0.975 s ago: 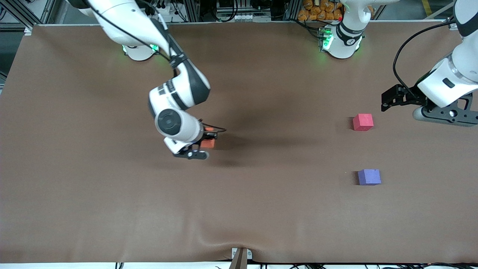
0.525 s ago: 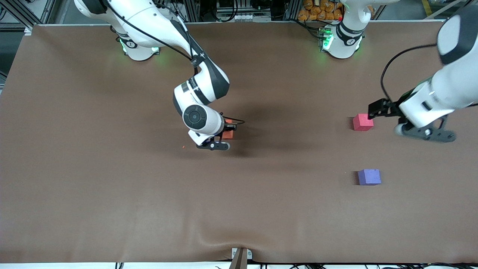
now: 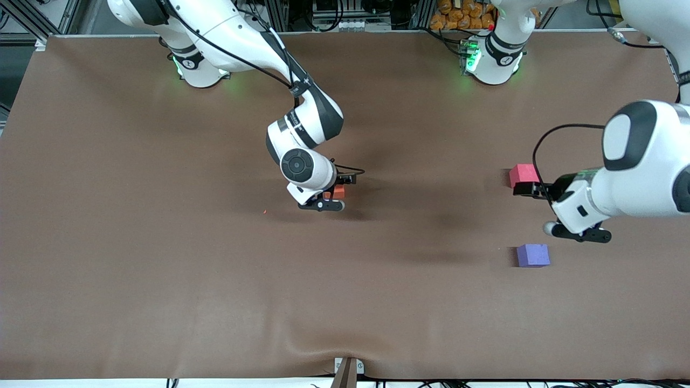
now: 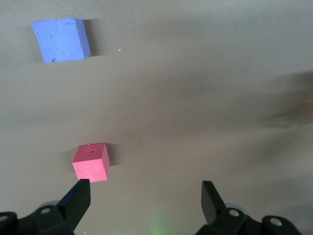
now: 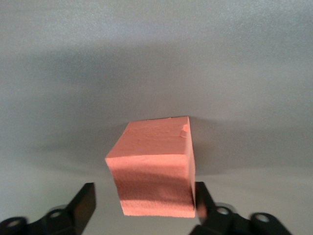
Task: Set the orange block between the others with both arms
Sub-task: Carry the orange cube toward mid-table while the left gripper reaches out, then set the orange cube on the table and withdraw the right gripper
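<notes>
The orange block (image 3: 339, 191) (image 5: 154, 166) sits on the brown table near its middle, between the fingers of my right gripper (image 3: 335, 195) (image 5: 144, 193). That gripper is open: one finger stands clear of the block and the other is close against it. The red-pink cube (image 3: 522, 173) (image 4: 91, 161) and the purple-blue cube (image 3: 533, 255) (image 4: 61, 39) lie apart toward the left arm's end, the purple-blue one nearer the front camera. My left gripper (image 3: 525, 189) (image 4: 144, 188) hangs open and empty high above the table.
A tiny orange crumb (image 3: 264, 211) lies on the table toward the right arm's end from the orange block. The brown table cover (image 3: 161, 280) has a wrinkle at its front edge near a bracket (image 3: 347, 369). The arm bases stand along the edge farthest from the front camera.
My right arm carried the orange block toward the left arm's end, then its fingers opened. My left arm lowered its gripper, which is still high above the table.
</notes>
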You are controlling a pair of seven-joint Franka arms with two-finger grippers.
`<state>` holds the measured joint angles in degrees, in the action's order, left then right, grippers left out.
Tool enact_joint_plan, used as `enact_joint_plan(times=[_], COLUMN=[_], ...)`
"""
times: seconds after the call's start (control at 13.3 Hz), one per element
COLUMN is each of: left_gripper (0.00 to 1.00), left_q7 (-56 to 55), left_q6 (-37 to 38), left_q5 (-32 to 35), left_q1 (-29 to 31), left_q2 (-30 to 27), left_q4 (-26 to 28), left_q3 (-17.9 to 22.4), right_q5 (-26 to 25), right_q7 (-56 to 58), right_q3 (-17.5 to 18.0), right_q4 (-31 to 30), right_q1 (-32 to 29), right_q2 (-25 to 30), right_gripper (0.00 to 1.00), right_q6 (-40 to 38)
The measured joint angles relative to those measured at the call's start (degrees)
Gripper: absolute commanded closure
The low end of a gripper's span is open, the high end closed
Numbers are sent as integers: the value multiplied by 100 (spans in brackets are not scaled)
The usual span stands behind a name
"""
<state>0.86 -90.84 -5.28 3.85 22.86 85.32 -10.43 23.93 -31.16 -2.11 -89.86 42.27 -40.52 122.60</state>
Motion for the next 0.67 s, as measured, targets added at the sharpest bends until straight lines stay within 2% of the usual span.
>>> enact_joint_plan(times=[0.3,0.67], left_gripper=[0,0], left_q7=[14,-353], left_q6=[4,0], left_q5=[-17,157], left_q1=[-50,-632], left_q2=[-7,-5], left_q4=[-94,-96], left_q3=[-63,-70], right_q5=[0,0], right_q7=[2,12], right_q3=[-70,-120], right_q4=[90,318], right_q1=[-49,-553], right_q2=[3,327], right_gripper=[0,0], right_q6=[30,-198])
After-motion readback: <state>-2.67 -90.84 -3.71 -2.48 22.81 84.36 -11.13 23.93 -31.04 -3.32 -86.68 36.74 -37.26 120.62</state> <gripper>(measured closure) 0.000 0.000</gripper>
